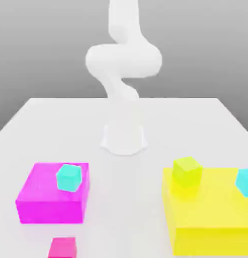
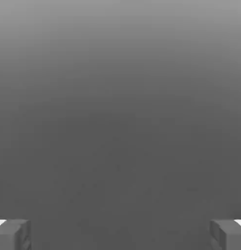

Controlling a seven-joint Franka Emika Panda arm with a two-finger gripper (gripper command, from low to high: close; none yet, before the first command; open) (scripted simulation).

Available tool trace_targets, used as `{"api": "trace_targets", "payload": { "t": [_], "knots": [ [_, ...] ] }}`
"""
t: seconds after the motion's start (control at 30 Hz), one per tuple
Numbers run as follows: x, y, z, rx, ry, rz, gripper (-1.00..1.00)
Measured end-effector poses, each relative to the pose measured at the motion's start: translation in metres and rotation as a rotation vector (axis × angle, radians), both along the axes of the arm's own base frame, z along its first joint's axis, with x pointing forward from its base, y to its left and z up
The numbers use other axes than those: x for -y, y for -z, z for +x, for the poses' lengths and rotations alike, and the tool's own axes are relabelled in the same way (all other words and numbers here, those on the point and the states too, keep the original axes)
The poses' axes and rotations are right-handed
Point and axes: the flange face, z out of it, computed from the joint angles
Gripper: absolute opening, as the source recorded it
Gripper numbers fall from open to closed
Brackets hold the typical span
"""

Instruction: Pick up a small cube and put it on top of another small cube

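Note:
The small cube (image 1: 63,248), plain magenta, lies on the white table (image 1: 120,201) at the front of the exterior view's left half. A cyan cube (image 1: 70,177) rests on the large flat magenta block (image 1: 50,194). On the large yellow block (image 1: 211,216) sit a yellow-green cube (image 1: 187,172) and, at the right edge, a second cyan cube (image 1: 245,181). My gripper (image 2: 120,234) is open in the hand view: its grey fingertips (image 2: 12,234) stand far apart with nothing between them, facing plain grey background.
The white arm (image 1: 123,65) rises from its base (image 1: 124,136) at the table's middle and bends upward out of the picture. Bare table lies between the magenta and yellow blocks and behind them.

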Motion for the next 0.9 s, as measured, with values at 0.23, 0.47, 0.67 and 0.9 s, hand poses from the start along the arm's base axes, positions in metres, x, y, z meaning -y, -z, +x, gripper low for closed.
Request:
{"api": "trace_targets", "payload": {
  "t": [0.23,0.47,0.67,0.9],
  "knots": [
    [0.029,0.103,0.079,-0.183,-0.023,0.020,0.00],
    [0.057,0.220,0.127,-0.358,-0.031,0.027,0.00],
    [0.086,0.327,0.142,-0.508,-0.022,0.019,0.00],
    [0.115,0.451,0.131,-0.683,-0.018,-0.011,0.00]
  ]
}}
